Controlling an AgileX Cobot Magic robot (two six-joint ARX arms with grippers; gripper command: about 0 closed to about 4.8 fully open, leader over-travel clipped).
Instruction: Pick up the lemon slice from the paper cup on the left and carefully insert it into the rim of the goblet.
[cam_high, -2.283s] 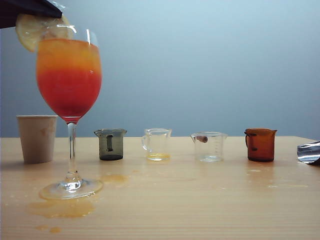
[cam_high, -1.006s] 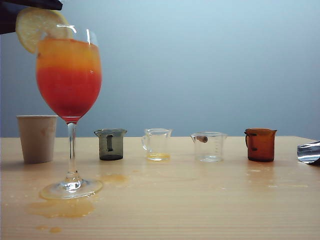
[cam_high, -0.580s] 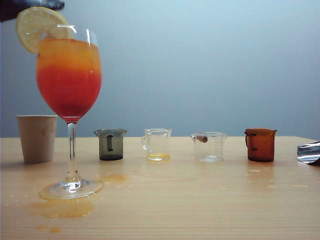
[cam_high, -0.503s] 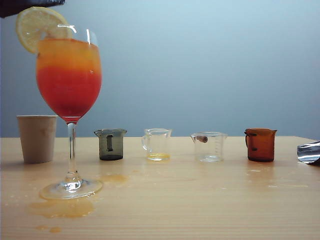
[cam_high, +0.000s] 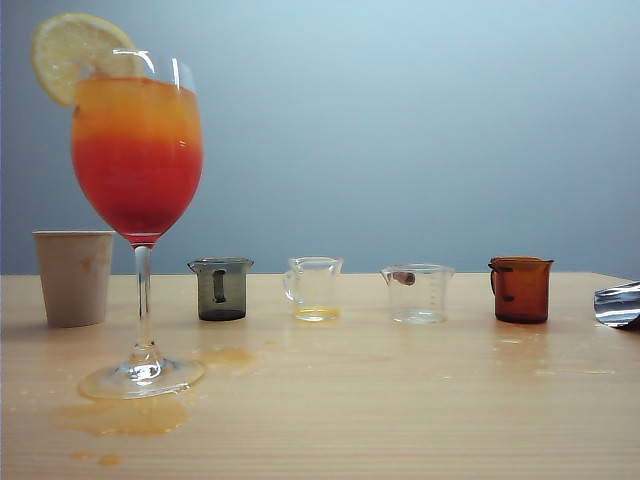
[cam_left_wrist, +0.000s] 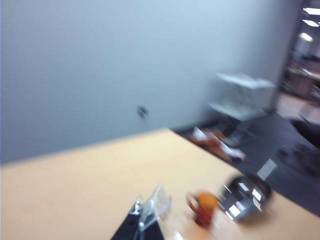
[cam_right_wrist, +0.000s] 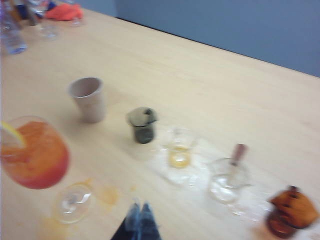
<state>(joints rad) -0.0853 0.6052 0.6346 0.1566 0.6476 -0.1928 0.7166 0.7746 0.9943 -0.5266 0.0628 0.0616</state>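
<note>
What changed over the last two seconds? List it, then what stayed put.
The left claw, which was at the lemon slice at the start, let go, lifted up out of the exterior view and is now shut. The slice stayed wedged on the goblet rim. The paper cup, the small jugs, the spills and the right claw did not visibly move.

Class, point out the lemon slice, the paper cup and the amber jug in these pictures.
lemon slice (cam_high: 68, 52), exterior view, the flesh outside the glass rim.
paper cup (cam_high: 74, 277), exterior view, middle of its side wall.
amber jug (cam_high: 523, 290), exterior view, middle of its body.
</note>
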